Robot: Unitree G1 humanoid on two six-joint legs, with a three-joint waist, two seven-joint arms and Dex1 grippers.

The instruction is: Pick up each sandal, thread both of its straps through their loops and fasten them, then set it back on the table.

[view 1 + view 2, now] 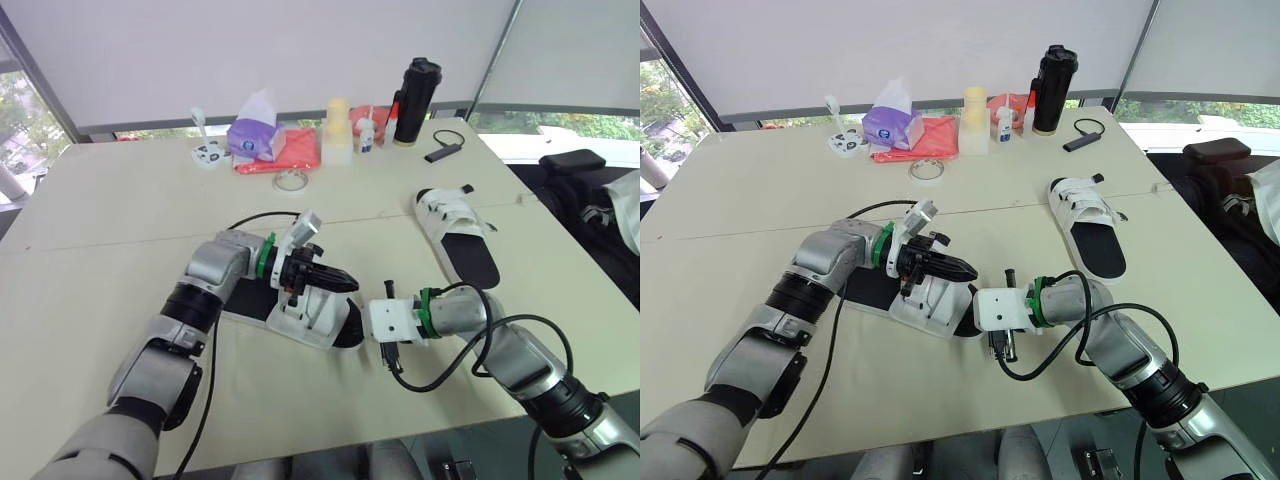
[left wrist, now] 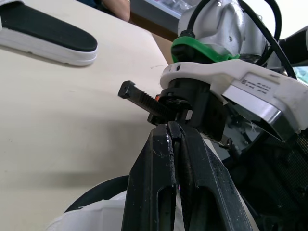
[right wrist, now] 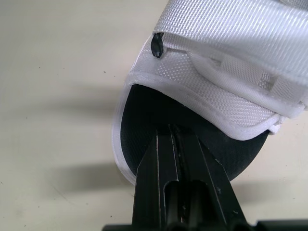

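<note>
**DESK:** What's the pic show, w/ the near sandal as ref?

**PHOTOG:** Near sandal (image 1: 310,322) lies flat on the table (image 1: 120,190), both arms closed in on it. Left gripper (image 1: 350,285) sits right over its white straps, jaws pressed together. Nothing visibly pinched betw. them. Right gripper (image 3: 174,129) comes at the sandal's open end, jaws also pressed together, tips at the black insole. Can't tell if they touch it.

**DESK:** Why that setup?

**PHOTOG:** My read: right arm is there to steady the sole so the left can work a strap. Sandal not lifted. Straps lie across the top; whether they're thru the loops, can't tell.

**DESK:** Arm poses?

**PHOTOG:** Left forearm reaches in from the sandal's left, wrist bent so the jaws run over the straps toward the right gripper. Right forearm swings in from the sandal's right, elbow out, wrist low to the table, jaws aimed at the sandal's end.

**DESK:** 2nd sandal?

**PHOTOG:** Far sandal (image 1: 455,235) lies beyond the near sandal on the robot's right, well apart, straps up, neither arm on it.
</note>
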